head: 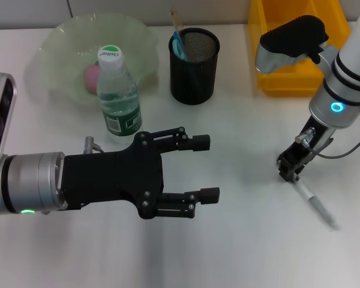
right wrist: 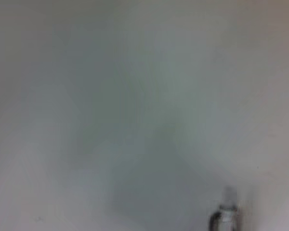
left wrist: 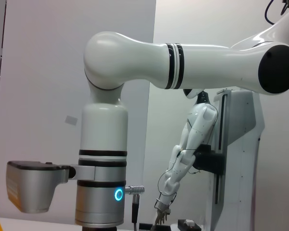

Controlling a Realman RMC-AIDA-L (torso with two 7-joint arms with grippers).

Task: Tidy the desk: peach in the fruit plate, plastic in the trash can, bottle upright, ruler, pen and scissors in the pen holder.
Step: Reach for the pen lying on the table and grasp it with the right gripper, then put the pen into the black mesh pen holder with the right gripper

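Left claw (head: 205,169) agape (horizontal, mid-desk); right claw (head: 290,170) low, pointing down.

Peach (head: 92,76) in fruit plate (head: 60,42), bottle (head: 119,99) before it, pen holder (head: 194,66) right, pen (head: 312,201) far right.

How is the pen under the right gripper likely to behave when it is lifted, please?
The pen looks thin, stiff and light. Its round barrel lying flat on the table may roll if nudged. Gripped near one end by the right gripper, it might pivot.

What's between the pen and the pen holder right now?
Nothing visible. The right gripper sits at the pen's near end on the table; bare tabletop runs from there to the pen holder. The left gripper hovers open, below that line.
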